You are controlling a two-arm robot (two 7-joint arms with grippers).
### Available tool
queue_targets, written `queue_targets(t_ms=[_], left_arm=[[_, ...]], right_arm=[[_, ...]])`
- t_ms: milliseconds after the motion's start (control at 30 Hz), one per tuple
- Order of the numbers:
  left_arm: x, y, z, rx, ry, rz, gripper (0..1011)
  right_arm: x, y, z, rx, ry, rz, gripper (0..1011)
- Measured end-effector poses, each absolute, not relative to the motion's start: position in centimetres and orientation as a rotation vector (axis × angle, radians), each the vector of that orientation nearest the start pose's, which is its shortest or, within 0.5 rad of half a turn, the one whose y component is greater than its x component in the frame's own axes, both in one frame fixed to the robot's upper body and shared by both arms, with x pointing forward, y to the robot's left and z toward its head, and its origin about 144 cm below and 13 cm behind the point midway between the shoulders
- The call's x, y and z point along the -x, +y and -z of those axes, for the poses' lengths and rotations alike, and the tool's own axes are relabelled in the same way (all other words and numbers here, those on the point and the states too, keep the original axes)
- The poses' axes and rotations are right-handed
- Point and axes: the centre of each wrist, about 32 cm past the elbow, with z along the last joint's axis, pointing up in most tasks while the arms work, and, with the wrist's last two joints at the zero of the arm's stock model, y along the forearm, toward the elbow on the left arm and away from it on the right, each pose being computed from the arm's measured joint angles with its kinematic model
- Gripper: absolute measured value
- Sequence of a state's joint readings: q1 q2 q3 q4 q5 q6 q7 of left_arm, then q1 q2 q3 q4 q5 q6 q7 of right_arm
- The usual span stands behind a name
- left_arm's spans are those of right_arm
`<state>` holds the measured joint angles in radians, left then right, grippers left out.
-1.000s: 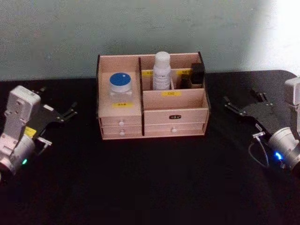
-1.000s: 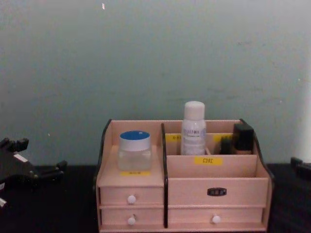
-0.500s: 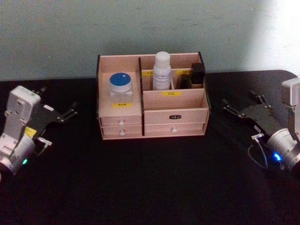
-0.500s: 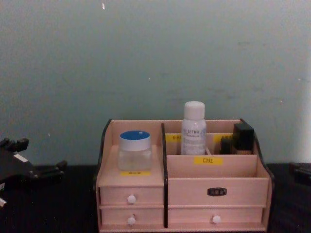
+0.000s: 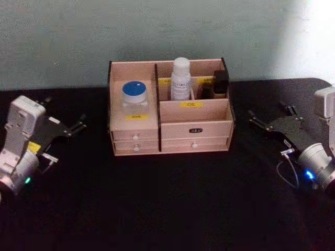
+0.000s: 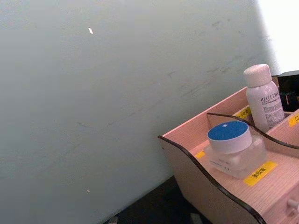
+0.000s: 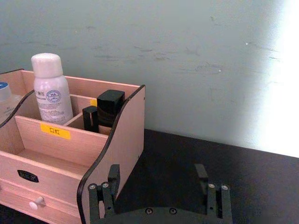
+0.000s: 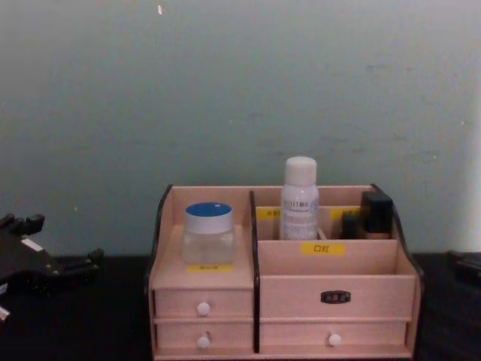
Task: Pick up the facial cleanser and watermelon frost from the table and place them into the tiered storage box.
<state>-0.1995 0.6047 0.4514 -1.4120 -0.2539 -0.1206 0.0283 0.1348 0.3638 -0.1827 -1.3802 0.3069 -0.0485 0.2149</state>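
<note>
The tiered storage box (image 5: 194, 127), pale wood with dark edges, stands at the back middle of the black table. A clear jar with a blue lid (image 5: 134, 96) sits on its left step, and a white bottle (image 5: 180, 79) stands in a rear compartment. I cannot tell which of them is the facial cleanser and which the watermelon frost. My left gripper (image 5: 65, 112) rests open over the table to the left of the box, holding nothing. Right of the box my right gripper (image 5: 268, 112) is open and empty too, its fingers (image 7: 106, 189) spread beside the box's side wall (image 7: 122, 140).
Dark lipstick-like items (image 5: 217, 83) fill the box's rear right compartment. Small drawers with white knobs (image 8: 203, 308) face me. A pale green wall (image 8: 240, 90) rises right behind the box. Black table (image 5: 167, 204) stretches in front of the box and between the arms.
The right gripper has hardly moved. The left arm, the box and its contents have not moved.
</note>
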Motion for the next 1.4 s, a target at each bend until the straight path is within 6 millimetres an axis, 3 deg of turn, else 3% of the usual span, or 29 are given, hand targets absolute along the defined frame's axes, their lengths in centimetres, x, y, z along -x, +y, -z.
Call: queue_targets(t_ms=[1400], left_arm=[[-48.86,30.97,-113.98,-0.304,-0.285,-1.248,1001]], right_arm=[[-49.15,-30.06,-113.09,0.102,-0.006,1.249,1002]])
